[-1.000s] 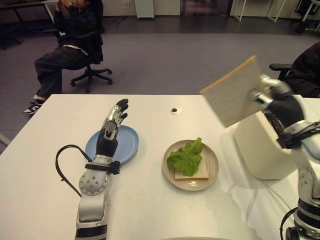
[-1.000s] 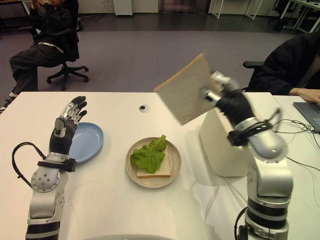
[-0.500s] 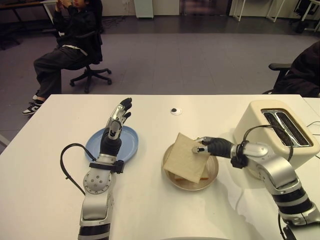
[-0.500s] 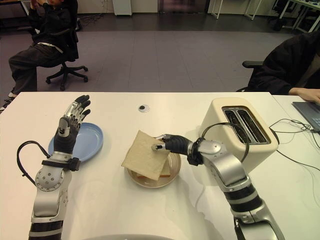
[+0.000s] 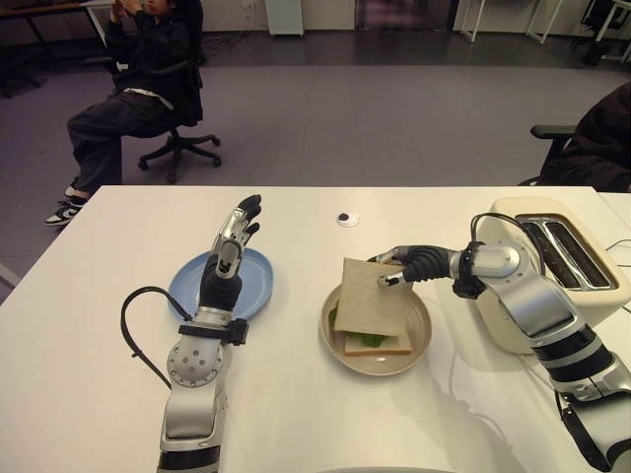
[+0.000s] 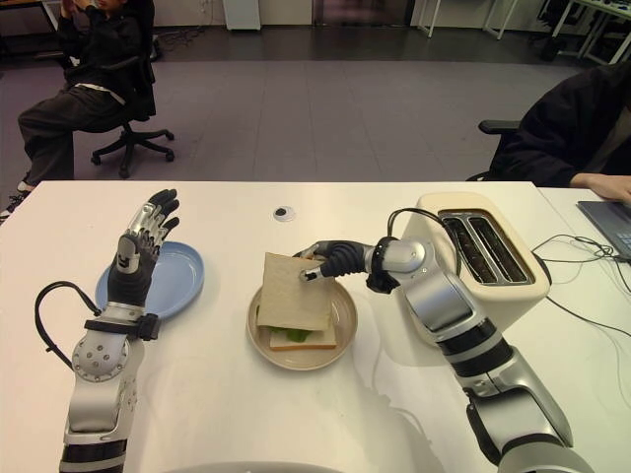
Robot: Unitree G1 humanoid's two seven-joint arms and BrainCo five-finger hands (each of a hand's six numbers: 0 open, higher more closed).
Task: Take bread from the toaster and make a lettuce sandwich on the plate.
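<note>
A beige plate [image 5: 419,353] sits mid-table with a bottom bread slice [image 5: 385,346] and a strip of green lettuce [image 5: 370,339] showing on it. A second bread slice [image 5: 373,296] leans tilted over them, its lower edge on the lettuce. My right hand [image 5: 406,266] pinches that slice's upper right corner. The white toaster [image 5: 577,279] stands at the right with both slots empty. My left hand [image 5: 225,258] is raised with fingers straight, over the blue plate [image 5: 254,288], and holds nothing.
A small googly eye [image 5: 344,217] lies on the table behind the plates. A laptop corner [image 6: 609,223] and cables [image 6: 582,251] lie right of the toaster. A person's arm rests at the far right edge.
My right hand has moved down and away from the toaster and lowered the top slice over the plate, partly covering the lettuce and lower slice. The left hand stays put.
</note>
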